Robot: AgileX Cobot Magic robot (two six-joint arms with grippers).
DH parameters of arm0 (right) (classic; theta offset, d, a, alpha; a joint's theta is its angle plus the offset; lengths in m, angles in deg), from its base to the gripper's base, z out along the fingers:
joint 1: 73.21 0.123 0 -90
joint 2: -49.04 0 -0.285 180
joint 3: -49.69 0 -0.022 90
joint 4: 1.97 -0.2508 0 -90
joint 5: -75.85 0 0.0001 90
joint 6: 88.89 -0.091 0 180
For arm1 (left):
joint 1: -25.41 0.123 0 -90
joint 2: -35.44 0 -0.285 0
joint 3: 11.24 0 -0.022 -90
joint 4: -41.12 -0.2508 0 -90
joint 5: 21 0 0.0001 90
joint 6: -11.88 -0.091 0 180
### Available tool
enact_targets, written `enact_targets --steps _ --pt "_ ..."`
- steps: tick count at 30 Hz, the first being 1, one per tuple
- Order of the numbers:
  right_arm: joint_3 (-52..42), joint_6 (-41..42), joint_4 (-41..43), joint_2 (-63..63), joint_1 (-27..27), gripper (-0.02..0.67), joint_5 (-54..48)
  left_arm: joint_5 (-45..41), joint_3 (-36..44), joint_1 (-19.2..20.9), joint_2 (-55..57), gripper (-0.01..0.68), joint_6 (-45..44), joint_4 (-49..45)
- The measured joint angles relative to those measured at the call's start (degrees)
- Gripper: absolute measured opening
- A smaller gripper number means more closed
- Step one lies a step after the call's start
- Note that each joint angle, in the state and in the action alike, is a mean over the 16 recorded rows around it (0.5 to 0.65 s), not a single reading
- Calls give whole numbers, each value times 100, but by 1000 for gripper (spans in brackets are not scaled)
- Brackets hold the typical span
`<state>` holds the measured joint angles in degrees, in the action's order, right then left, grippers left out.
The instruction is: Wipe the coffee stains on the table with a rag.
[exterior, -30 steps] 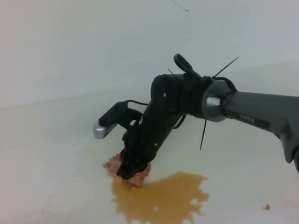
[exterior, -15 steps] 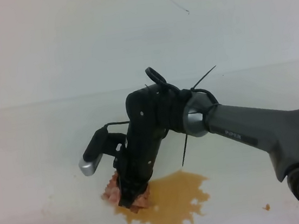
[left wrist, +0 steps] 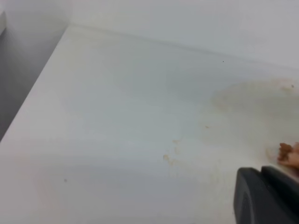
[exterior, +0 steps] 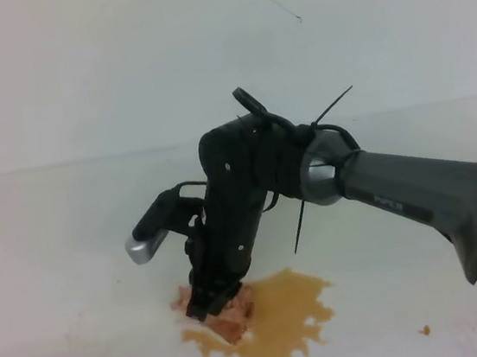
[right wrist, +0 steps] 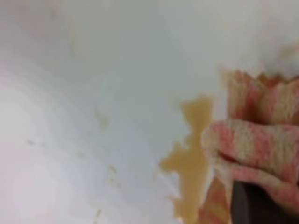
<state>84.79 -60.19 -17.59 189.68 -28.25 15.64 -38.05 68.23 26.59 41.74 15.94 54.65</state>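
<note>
The coffee stains (exterior: 283, 311) form an amber-brown blotch with ragged edges on the white table (exterior: 56, 253), near its front. My right gripper (exterior: 207, 308) reaches across from the right, points down and is shut on the pinkish-orange rag (exterior: 235, 311), pressing it onto the stain's left edge. In the right wrist view the striped rag (right wrist: 261, 140) bulges around a dark finger (right wrist: 252, 205), with brown liquid (right wrist: 191, 161) beside it. In the left wrist view only a tip of the rag (left wrist: 289, 155) shows at the right edge. My left gripper is out of the high view.
A tiny orange crumb (exterior: 425, 330) lies at the front right of the table. A white wall (exterior: 120, 62) stands behind the table. Faint tan smudges (left wrist: 254, 95) mark the surface. A dark block (left wrist: 264, 196) fills the bottom right of the left wrist view.
My right gripper has dragged the rag from the stain's upper left toward the front, then slightly right into the blotch. The stain's left part has shrunk.
</note>
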Motion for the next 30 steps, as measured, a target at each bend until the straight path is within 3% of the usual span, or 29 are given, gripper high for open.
enact_targets --steps 16,20,30 --pt "-1693 19 -1583 -697 26 35 1706 0 0 0 0 1 0 0" --pt "-1818 -298 -1172 -614 38 35 1624 0 0 0 0 1 0 0" --pt "-1833 -1730 1033 -510 38 35 1210 0 0 0 0 1 0 0"
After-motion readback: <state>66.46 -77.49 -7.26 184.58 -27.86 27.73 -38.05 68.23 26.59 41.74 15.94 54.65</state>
